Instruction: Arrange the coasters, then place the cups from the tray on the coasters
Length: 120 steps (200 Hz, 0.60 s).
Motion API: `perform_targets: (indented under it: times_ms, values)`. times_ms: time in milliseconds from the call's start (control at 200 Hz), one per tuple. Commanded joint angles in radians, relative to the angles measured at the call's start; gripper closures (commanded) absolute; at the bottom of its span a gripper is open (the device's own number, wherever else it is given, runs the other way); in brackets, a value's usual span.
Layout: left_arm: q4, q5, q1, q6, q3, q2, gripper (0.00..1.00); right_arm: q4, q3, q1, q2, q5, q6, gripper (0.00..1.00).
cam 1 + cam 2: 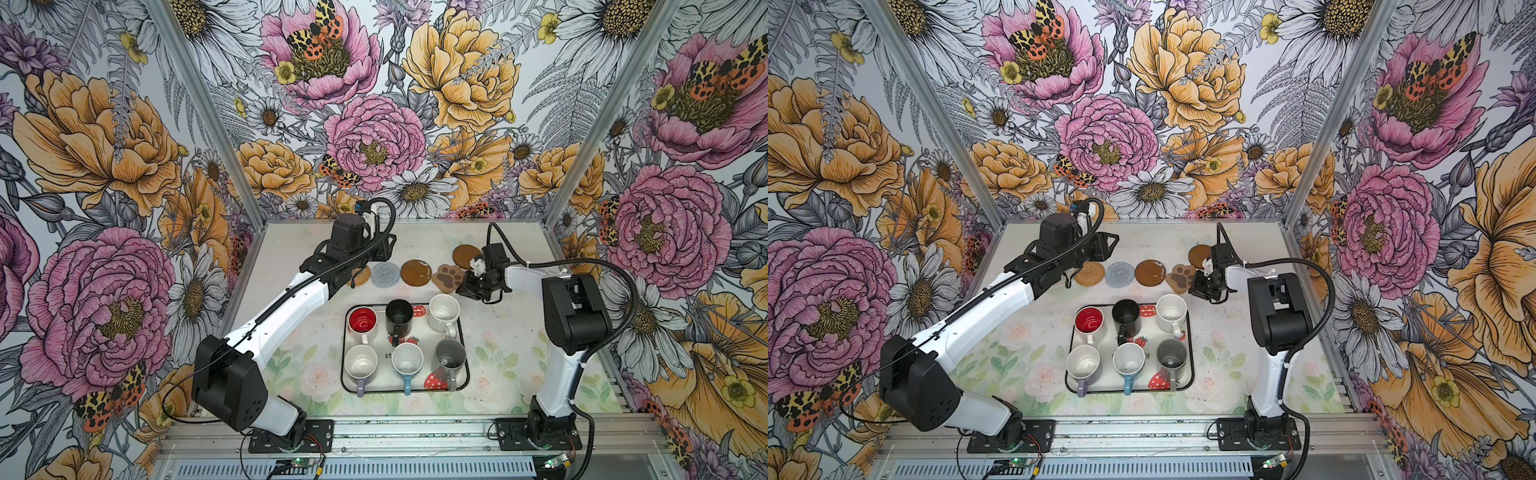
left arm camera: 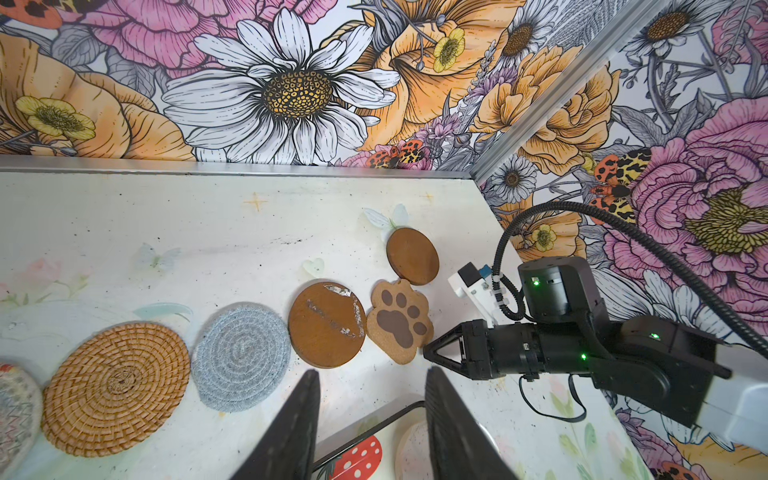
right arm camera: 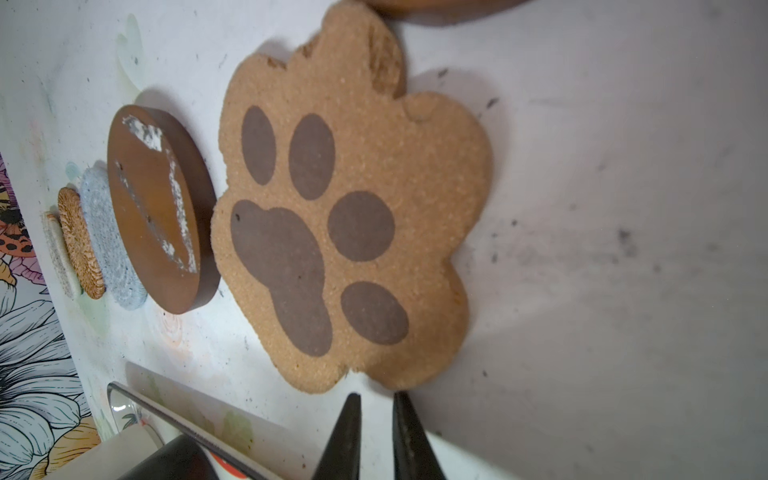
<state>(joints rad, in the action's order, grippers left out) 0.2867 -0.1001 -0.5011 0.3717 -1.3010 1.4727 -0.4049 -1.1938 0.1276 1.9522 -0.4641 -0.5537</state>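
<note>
six cups are left on the tray; five coasters are aligned, one brown disc is not. left hand is spread, right hand nearly pressed together, both empty.

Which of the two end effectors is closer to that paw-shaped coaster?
The right. The right end effector has its tips at the edge of the paw-shaped coaster; the left end effector hangs by the rattan coaster, three coasters along the row.
</note>
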Motion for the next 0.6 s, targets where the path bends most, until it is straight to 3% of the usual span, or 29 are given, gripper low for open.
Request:
perform_targets:
  times_ms: [0, 170, 595]
  values:
    - [-0.017, 0.016, -0.004, 0.010, 0.008, -0.021, 0.57, 0.015, -0.037, 0.002, 0.039, 0.016, -0.001, 0.83]
    - [-0.016, 0.018, -0.001, 0.010, 0.008, -0.017, 0.57, 0.015, -0.081, -0.003, 0.082, 0.021, -0.014, 0.87]
    - [-0.010, 0.028, 0.004, 0.009, 0.014, -0.024, 0.56, 0.014, -0.158, -0.030, 0.135, 0.013, -0.024, 0.88]
